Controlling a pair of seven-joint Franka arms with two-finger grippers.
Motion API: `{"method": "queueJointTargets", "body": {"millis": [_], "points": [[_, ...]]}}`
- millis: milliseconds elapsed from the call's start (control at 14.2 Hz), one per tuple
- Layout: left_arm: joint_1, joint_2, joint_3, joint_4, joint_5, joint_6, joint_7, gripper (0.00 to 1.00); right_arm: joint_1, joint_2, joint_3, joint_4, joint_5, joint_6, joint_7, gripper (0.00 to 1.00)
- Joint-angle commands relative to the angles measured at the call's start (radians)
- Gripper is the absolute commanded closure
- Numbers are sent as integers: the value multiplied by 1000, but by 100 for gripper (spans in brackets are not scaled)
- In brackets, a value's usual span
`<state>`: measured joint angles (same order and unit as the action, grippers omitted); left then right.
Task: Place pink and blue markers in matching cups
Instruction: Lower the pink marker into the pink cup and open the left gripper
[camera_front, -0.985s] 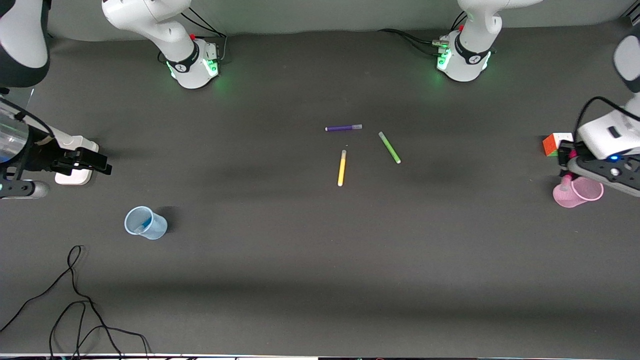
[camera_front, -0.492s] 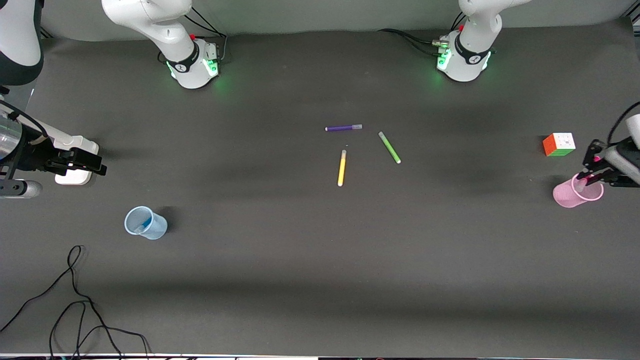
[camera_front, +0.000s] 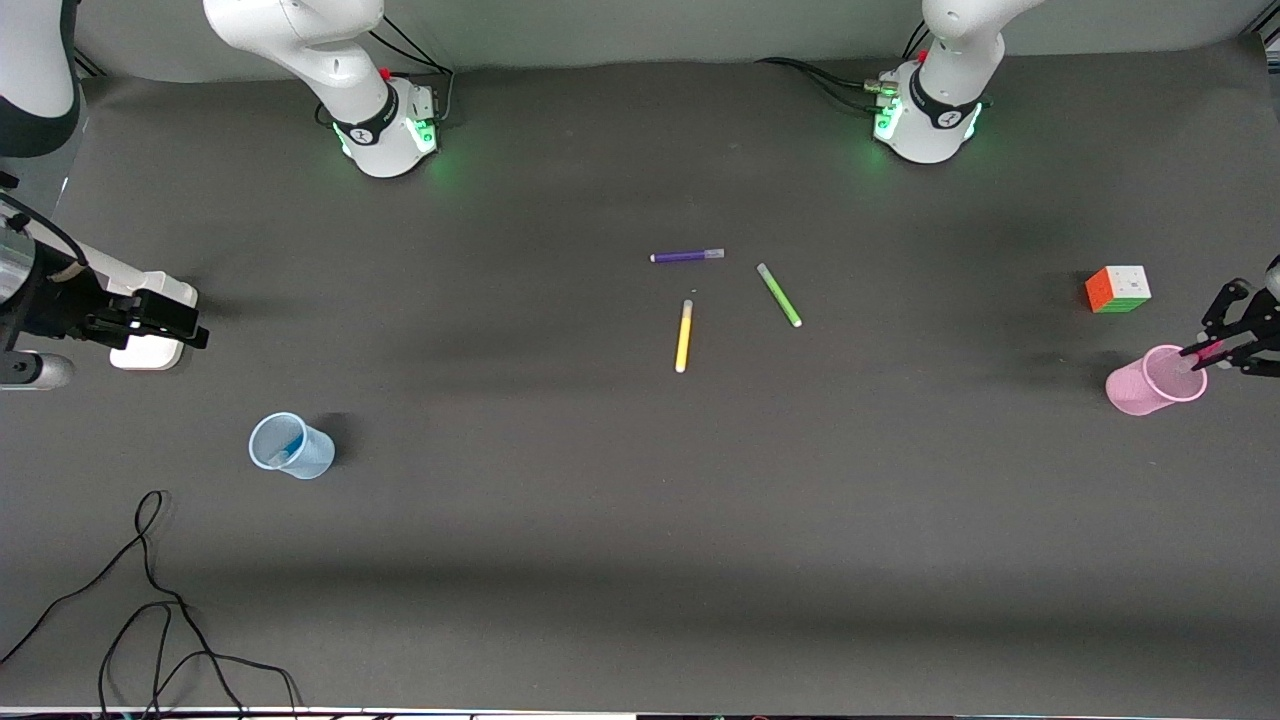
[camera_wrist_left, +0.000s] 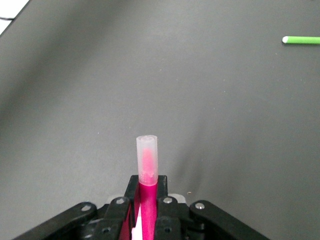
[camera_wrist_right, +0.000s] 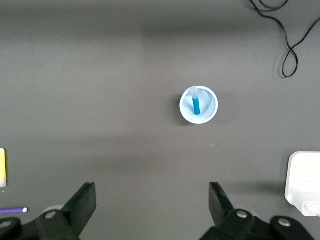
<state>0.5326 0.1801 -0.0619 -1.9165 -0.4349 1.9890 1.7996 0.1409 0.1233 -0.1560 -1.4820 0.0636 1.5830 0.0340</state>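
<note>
Gripping the pink marker (camera_wrist_left: 147, 172) tight, my left hand (camera_front: 1215, 350) is still high up, on its way to the pink cup (camera_front: 1135, 392) at the left arm's end of the table, the marker's tip angled down toward the cup's mouth but, as far as I can judge, not yet let go inside it. My right hand (camera_wrist_right: 150, 202) hangs spread wide and empty above the table at the right arm's end, waiting. Below it the blue marker (camera_wrist_right: 196, 102) already stands in the blue cup (camera_wrist_right: 210, 114), so I count that half as done. What is left is dropping the pink one. The purple pen (camera_front: 687, 256), yellow pen (camera_front: 684, 336) and green pen (camera_front: 779, 295) lie mid-table, and a puzzle cube (camera_front: 1118, 288) sits near the pink cup.
</note>
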Motion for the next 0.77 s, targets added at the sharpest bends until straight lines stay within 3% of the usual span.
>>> {"method": "queueJointTargets", "body": {"millis": [0,422,704], "points": [[61,59,-13,13,-86,8,182,100,-3,-33,16,-35,-13,32,21,0],[150,180,-16,25,-206,-19,404,100,34,-22,21,-37,-18,34,23,0],[172,263,-16,88,-241,-90,454,100,34,-19,23,-34,-14,31,24,0]]}}
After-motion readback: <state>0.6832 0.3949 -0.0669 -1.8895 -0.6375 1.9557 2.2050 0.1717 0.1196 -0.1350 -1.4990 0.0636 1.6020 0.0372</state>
